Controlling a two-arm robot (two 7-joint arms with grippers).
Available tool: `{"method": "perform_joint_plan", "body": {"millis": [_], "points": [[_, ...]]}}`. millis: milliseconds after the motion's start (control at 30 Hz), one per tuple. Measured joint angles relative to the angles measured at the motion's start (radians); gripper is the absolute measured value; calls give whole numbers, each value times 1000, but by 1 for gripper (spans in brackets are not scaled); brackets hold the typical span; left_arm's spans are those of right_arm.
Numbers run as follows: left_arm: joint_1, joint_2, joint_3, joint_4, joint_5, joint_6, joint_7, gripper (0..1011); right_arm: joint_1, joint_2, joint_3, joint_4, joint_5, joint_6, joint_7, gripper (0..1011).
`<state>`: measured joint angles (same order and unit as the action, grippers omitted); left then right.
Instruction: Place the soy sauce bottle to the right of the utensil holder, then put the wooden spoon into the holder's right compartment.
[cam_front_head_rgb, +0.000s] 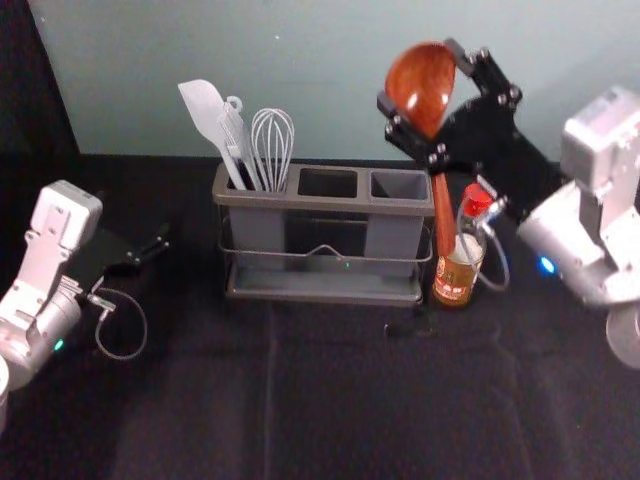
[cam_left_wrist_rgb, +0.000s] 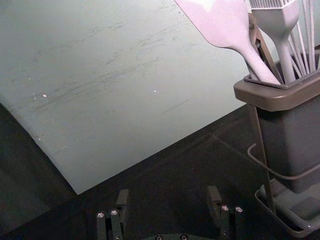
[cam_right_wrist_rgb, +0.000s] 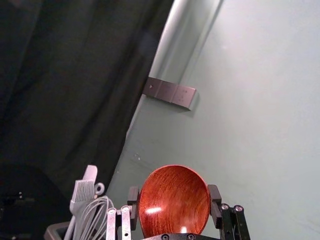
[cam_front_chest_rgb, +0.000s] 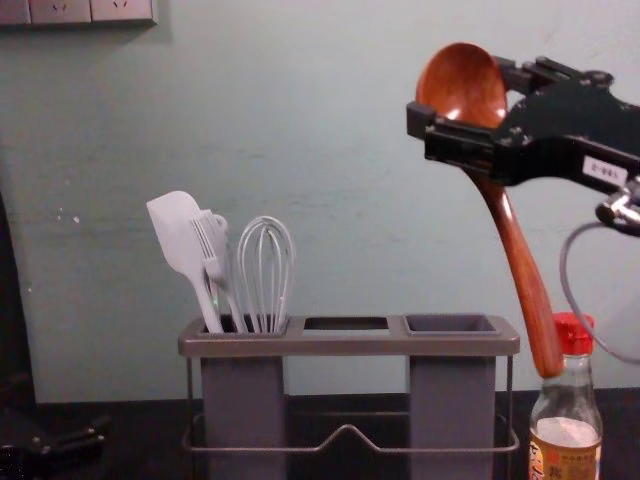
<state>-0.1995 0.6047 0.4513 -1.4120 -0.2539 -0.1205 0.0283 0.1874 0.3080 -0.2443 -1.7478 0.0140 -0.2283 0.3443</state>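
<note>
My right end effector (cam_front_head_rgb: 418, 73) is raised above the right end of the grey utensil holder (cam_front_head_rgb: 330, 203), its fingers parted only as wide as the bowl of the wooden spoon (cam_front_head_rgb: 420, 95) clamped between them. The reddish-brown spoon has its bowl up at my fingertips and its long handle slanting down from them, outside the holder. In the chest view the handle's end overlaps the neck of the soy sauce bottle (cam_front_head_rgb: 455, 283); I cannot tell whether they touch.

That bottle, red-capped and upright, stands below my right end effector on the dark-covered counter (cam_front_head_rgb: 330, 400), just beside the holder's right end. Below and to the left of the same end effector is the vacant right compartment (cam_front_head_rgb: 400, 186). Farther left, the left compartment holds a pale spatula (cam_front_head_rgb: 204, 110), a brush (cam_front_head_rgb: 236, 135) and a whisk (cam_front_head_rgb: 272, 145).

My left end effector (cam_front_head_rgb: 150, 250) is idle left of the holder, fingers wide apart with nothing between them.
</note>
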Motion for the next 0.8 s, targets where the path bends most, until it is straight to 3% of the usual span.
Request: {"method": "perform_joint_plan", "body": {"millis": [200, 433, 800], "points": [[0, 0, 0, 0, 0, 0, 0, 1005, 96, 27, -25, 67, 38, -8, 61, 840], [0, 0, 0, 0, 0, 0, 0, 1005, 166, 43, -45, 112, 64, -23, 94, 839], [0, 0, 0, 0, 0, 0, 0, 1005, 258, 30, -85, 212, 75, -77, 100, 840]]}}
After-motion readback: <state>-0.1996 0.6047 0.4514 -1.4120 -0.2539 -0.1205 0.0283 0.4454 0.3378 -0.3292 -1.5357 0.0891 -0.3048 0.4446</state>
